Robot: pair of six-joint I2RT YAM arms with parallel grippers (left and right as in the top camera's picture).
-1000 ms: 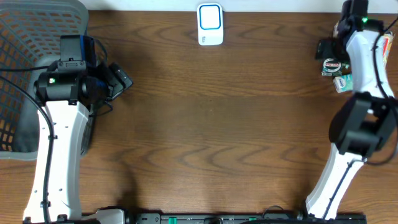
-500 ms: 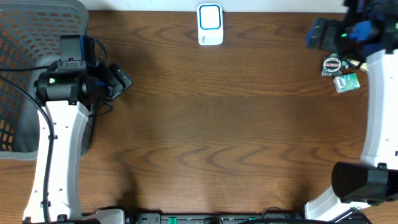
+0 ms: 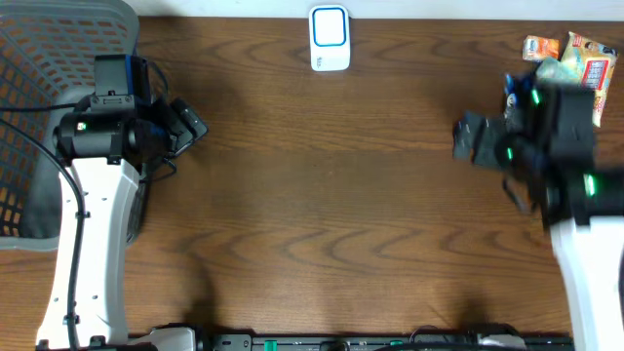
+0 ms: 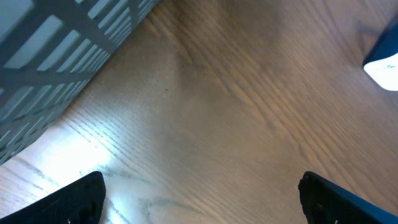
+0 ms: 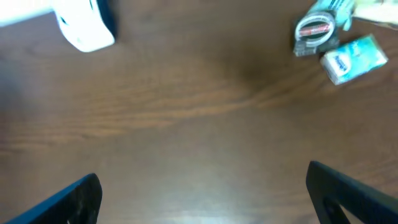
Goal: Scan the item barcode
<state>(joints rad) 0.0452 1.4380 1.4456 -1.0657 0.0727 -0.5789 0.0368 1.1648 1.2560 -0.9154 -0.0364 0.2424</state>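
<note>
The white and blue barcode scanner [image 3: 330, 39] stands at the table's far edge, also in the right wrist view as the scanner [image 5: 84, 28] and at the edge of the left wrist view as the scanner [image 4: 382, 65]. Items lie at the far right: a round tin [image 5: 314, 29] and a green and white packet [image 5: 354, 57], both hidden under the arm from overhead, plus orange packets [image 3: 575, 51]. My right gripper [image 3: 473, 136] hovers open and blurred left of the items, its fingers [image 5: 348, 193] empty. My left gripper [image 3: 185, 127] is open over bare wood, fingers [image 4: 74, 199] wide apart.
A grey mesh basket [image 3: 49, 107] fills the far left corner, its wall [image 4: 62, 43] close to the left gripper. The wooden table [image 3: 331, 195] spans the middle between the two arms.
My right arm has swung from the far right corner toward the front and left, uncovering the orange packets and covering the tin and green packet. The left arm has not moved.
</note>
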